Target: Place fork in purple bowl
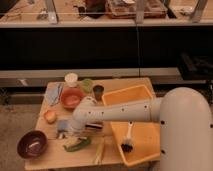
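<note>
One arm: mine, extended across the table (56,156) toward its left end.
End effector (65,131): low over the table; spread or pressed together, I could not tell.
Fork (62,135): probably the pale sliver just beneath it; axis unclear.
Purple bowl (32,144): near, apart, toward the view's lower left.

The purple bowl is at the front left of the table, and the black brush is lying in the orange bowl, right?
No. The camera view shows the black brush lying in the yellow tray, not the orange bowl. The purple bowl is where you said. The end effector is low between the purple bowl and the tray.
</note>
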`<move>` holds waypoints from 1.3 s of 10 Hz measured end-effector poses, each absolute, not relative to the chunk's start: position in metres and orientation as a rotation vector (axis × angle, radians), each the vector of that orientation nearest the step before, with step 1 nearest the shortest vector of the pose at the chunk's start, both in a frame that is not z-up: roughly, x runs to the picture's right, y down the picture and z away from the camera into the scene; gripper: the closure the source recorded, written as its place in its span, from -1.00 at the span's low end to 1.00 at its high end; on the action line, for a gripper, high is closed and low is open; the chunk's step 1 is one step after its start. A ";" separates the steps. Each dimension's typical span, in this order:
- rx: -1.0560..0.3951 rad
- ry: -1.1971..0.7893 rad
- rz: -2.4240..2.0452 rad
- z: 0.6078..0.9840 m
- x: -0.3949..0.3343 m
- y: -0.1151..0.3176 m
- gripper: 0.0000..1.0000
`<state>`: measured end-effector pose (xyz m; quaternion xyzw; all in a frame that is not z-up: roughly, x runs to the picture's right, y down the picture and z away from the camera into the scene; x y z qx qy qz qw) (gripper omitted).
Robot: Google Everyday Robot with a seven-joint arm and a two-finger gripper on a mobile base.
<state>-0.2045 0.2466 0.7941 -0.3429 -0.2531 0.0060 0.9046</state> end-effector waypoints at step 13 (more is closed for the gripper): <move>-0.684 -0.538 0.034 0.808 -0.204 0.253 0.76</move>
